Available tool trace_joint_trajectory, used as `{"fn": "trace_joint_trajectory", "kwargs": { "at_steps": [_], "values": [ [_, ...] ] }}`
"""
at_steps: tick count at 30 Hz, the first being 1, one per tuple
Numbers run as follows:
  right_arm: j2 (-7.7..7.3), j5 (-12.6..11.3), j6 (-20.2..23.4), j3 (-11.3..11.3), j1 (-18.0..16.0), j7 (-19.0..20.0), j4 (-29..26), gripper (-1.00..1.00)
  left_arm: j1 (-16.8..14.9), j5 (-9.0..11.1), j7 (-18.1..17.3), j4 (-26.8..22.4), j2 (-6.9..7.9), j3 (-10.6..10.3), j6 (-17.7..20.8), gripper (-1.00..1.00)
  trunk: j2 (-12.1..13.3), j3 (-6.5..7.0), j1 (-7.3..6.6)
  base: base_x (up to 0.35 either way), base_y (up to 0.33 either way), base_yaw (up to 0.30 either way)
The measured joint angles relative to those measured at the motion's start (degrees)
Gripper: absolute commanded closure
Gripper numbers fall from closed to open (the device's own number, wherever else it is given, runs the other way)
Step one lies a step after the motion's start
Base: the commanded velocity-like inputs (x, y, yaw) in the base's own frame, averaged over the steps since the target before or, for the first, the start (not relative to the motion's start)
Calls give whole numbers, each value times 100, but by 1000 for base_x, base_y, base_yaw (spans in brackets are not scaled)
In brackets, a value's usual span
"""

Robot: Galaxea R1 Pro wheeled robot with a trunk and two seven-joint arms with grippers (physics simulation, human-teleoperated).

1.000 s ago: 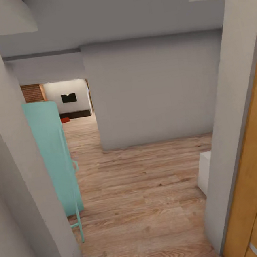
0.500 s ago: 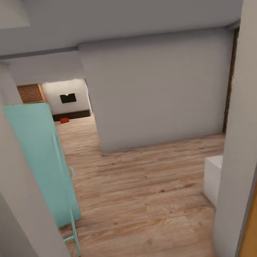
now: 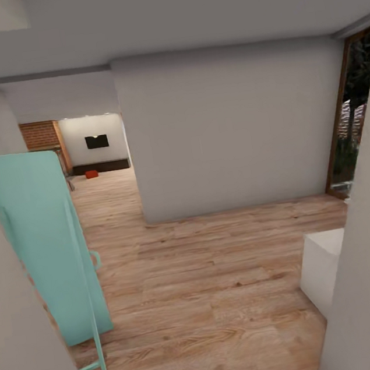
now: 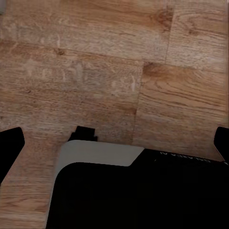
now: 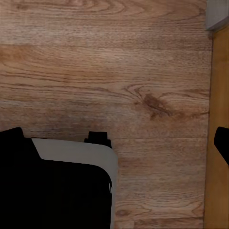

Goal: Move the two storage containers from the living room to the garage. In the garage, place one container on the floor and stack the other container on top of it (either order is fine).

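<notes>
One of the storage containers (image 3: pixel 91 174) is seen as a small orange-red shape far off on the living room's light plank floor (image 3: pixel 209 275), before the low dark cabinet (image 3: pixel 101 167) and under the black TV (image 3: pixel 96 141). A thin-walled open bin is judged light, stiff and somewhat flexible; opposite rims would be gripped. A turquoise panel (image 3: pixel 40 240) leans near left. Both claws are released.

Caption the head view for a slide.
Wood-floored hallway: mint standing mirror seen from behind at left, orange-red storage container far off below the wall TV.
</notes>
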Motion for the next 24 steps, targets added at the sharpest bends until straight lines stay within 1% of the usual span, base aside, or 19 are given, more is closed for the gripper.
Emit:
{"fn": "trace_joint_trajectory", "kwargs": {
  "at_steps": [24],
  "values": [
    [5,-11,3,-8,0,0,0,-100,0,0,0,0,0,0,0,-100,0,0,0,319,0,0]
  ]
}}
